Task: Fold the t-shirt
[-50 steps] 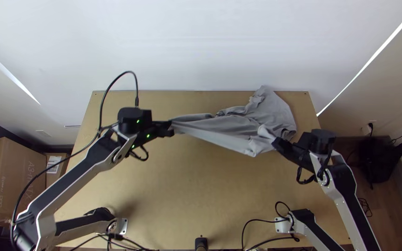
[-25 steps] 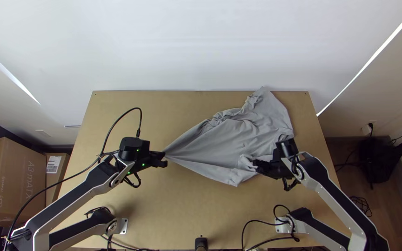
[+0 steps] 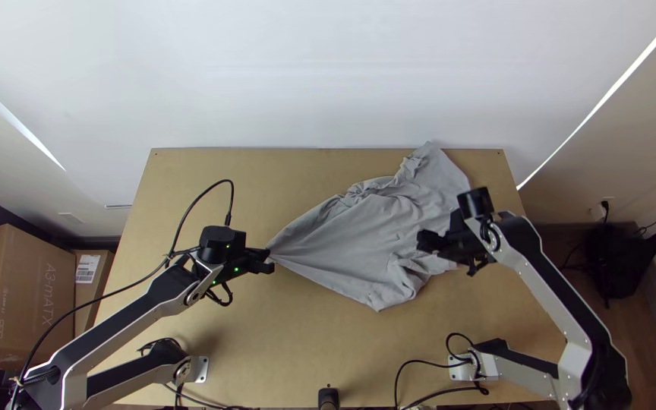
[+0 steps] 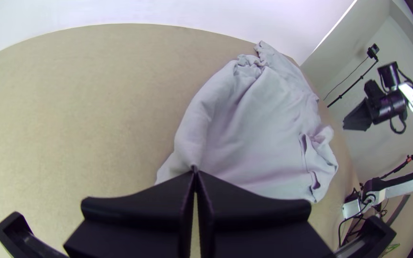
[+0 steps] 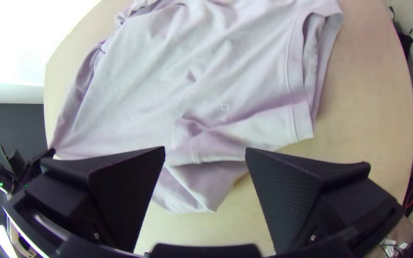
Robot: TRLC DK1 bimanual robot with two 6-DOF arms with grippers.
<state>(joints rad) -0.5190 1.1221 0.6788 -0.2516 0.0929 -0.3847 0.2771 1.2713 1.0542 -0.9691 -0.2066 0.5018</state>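
The grey t-shirt (image 3: 373, 231) lies wrinkled and partly bunched over the middle and right of the table, drawn to a point at its left end. My left gripper (image 3: 269, 260) is shut on that point. In the left wrist view the fingers of my left gripper (image 4: 195, 173) meet on the cloth (image 4: 259, 129). My right gripper (image 3: 424, 241) is above the shirt's right part. In the right wrist view my right gripper (image 5: 205, 155) stands open, with the shirt (image 5: 182, 91) beyond its fingers and nothing held; a sleeve-like opening shows there.
Bare wood of the table (image 3: 305, 334) shows in front of the shirt and at the back left. A white wall (image 3: 328, 76) rises behind the far edge. Cardboard boxes (image 3: 24, 288) stand left of the table.
The left gripper came toward the near edge with its hold on the shirt, spreading the cloth that way. The right gripper let go of the shirt and moved off slightly; its arm swung over.
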